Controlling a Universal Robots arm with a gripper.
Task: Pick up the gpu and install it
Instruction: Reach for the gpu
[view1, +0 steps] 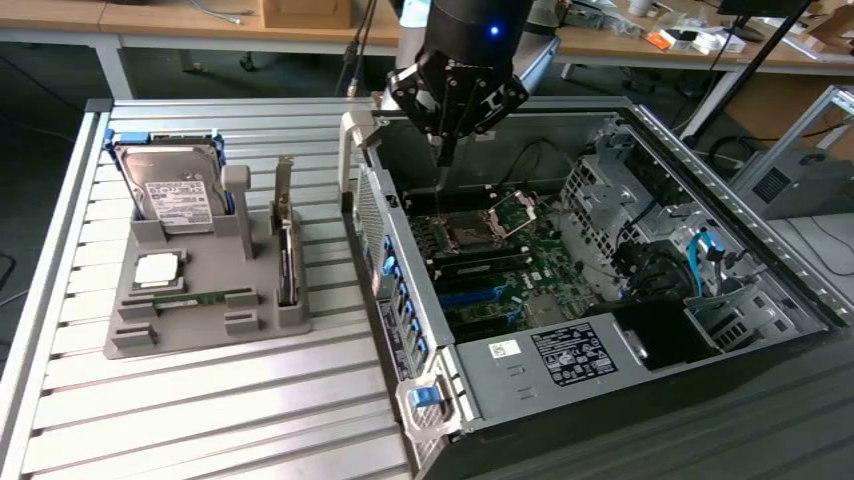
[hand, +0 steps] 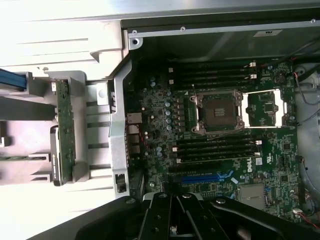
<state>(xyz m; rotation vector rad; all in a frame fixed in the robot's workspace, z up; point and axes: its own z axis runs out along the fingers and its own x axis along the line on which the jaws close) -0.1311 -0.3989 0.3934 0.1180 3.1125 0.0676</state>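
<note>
The gpu (view1: 284, 245) is a thin dark card with a silver bracket, standing on edge in a slot of the grey holder (view1: 274, 318) at the exterior view's left. In the wrist view the gpu (hand: 64, 125) is seen edge-on beside the case wall. My gripper (view1: 445, 152) hangs over the back of the open computer case (view1: 534, 385), well apart from the card, fingers pressed together and pointing down. The shut gripper (hand: 174, 212) has nothing between its fingers and sits above the motherboard (hand: 160, 112).
A silver hard drive (view1: 174, 190), a processor chip (view1: 158, 268) and a green memory stick (view1: 200, 297) sit in the same holder. Inside the case are the CPU socket (hand: 217, 112), a blue expansion slot (hand: 200, 177), drive cages (view1: 627, 200) and cables.
</note>
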